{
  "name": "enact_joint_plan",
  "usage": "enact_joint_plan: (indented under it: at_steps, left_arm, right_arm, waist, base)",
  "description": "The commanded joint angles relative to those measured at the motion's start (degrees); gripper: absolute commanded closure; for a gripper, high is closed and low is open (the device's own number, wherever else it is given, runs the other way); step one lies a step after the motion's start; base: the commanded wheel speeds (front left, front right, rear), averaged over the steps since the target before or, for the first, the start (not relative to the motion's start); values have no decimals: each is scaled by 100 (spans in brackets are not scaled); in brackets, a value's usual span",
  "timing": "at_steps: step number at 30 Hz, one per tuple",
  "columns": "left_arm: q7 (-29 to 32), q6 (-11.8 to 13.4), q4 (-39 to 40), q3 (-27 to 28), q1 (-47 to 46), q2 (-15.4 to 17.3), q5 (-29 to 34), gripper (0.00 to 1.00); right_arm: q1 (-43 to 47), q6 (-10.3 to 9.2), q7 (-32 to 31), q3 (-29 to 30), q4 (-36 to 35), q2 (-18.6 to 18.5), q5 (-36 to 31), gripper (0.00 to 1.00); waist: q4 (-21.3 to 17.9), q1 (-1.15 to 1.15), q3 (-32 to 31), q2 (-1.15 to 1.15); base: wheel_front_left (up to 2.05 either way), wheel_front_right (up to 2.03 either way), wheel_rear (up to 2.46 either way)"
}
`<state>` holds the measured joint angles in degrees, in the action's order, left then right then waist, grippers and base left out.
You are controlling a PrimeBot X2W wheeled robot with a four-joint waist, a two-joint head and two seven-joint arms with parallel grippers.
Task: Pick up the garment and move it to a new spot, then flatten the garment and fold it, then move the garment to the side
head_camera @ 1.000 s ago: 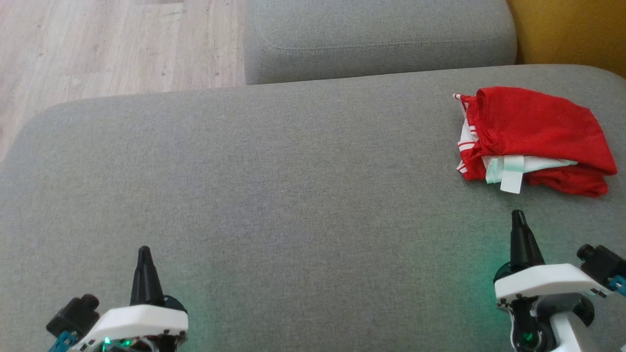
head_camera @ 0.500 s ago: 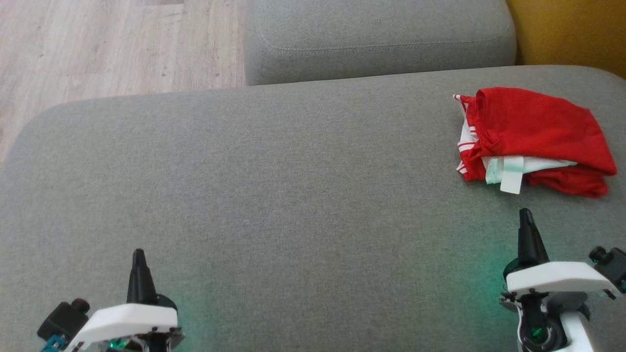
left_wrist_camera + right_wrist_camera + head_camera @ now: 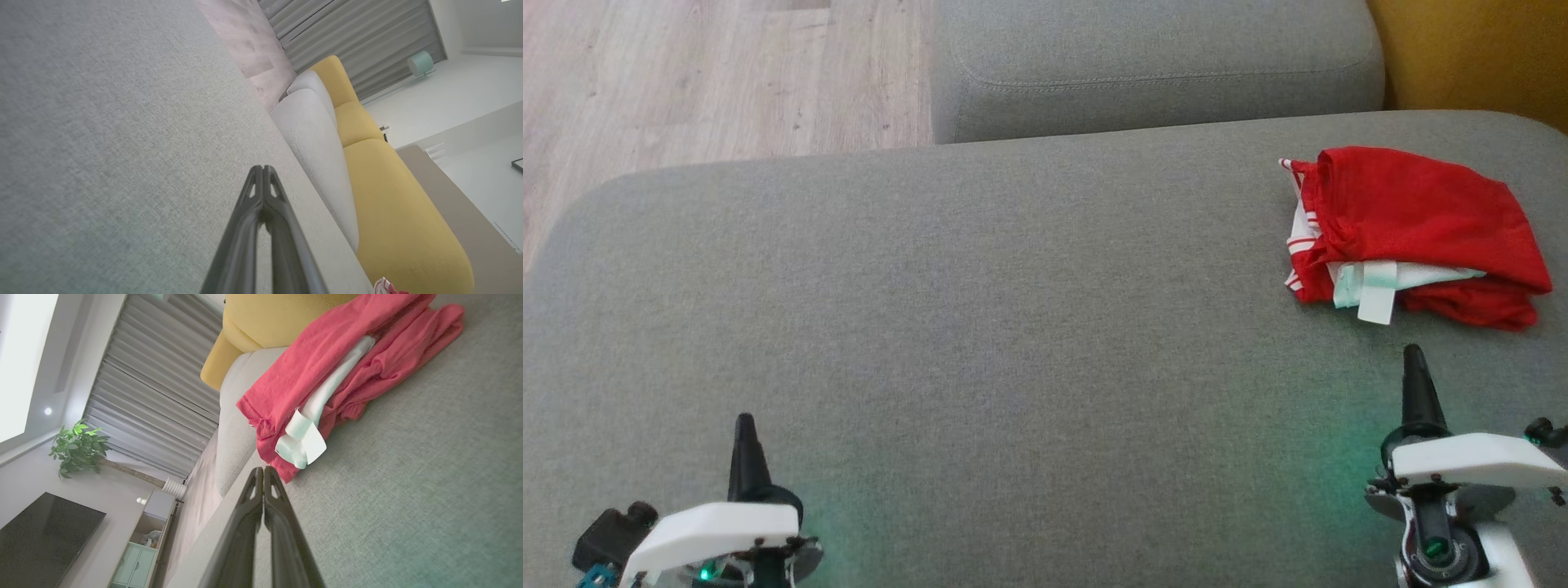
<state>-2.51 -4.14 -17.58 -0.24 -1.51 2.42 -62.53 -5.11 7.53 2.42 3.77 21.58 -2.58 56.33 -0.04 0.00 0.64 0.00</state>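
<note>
Loosely folded red fabric garment [image 3: 1417, 216], white trim showing, lying on grey upholstered sofa seat [image 3: 1013, 310] just ahead of right gripper [image 3: 1413, 363], untouched. Fingers pressed together, empty. Left gripper [image 3: 744, 429] likewise together, well apart from it.

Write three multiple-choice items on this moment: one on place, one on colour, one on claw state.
1. Where on the grey cushion does the garment lie?
A) far right
B) far left
C) centre

2. What colour is most of the garment?
A) blue
B) red
C) black

3. How does the right claw stand?
A) wide open
B) shut on the garment
C) shut, holding nothing

Answers:
1 A: in the head view it sits near the cushion's right edge.
2 B: it is red cloth with some white trim.
3 C: in the right wrist view the fingers meet just short of the garment.
</note>
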Motion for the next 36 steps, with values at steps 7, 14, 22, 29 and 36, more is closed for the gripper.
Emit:
enact_joint_plan:
  at_steps: [7, 14, 22, 29, 36]
  left_arm:
    - [131, -100, 222, 217, -331, 29, -442, 100]
    - [250, -136, 242, 288, -352, 31, -831, 100]
    - [385, -178, 265, 368, -376, 34, -1274, 100]
    - [520, -219, 288, 449, -401, 37, -1719, 100]
    - [639, -255, 308, 520, -422, 40, -2108, 100]
  right_arm:
    - [-158, -2, -144, -9, -305, -24, 545, 100]
    - [-150, -3, -260, 35, -375, -25, 1014, 100]
    - [-141, -3, -391, 85, -454, -26, 1548, 100]
    - [-132, -3, -522, 135, -533, -27, 2083, 100]
    - [-125, -4, -638, 179, -603, -28, 2552, 100]
  waist:
    - [1, 0, -6, 0]
    - [1, 0, -12, 0]
    - [2, 0, -19, 0]
    - [3, 0, -27, 0]
    - [3, 0, -33, 0]
  base:
    - [0, 0, 0]
    - [0, 0, 0]
    - [0, 0, 0]
    - [0, 0, 0]
    - [0, 0, 0]
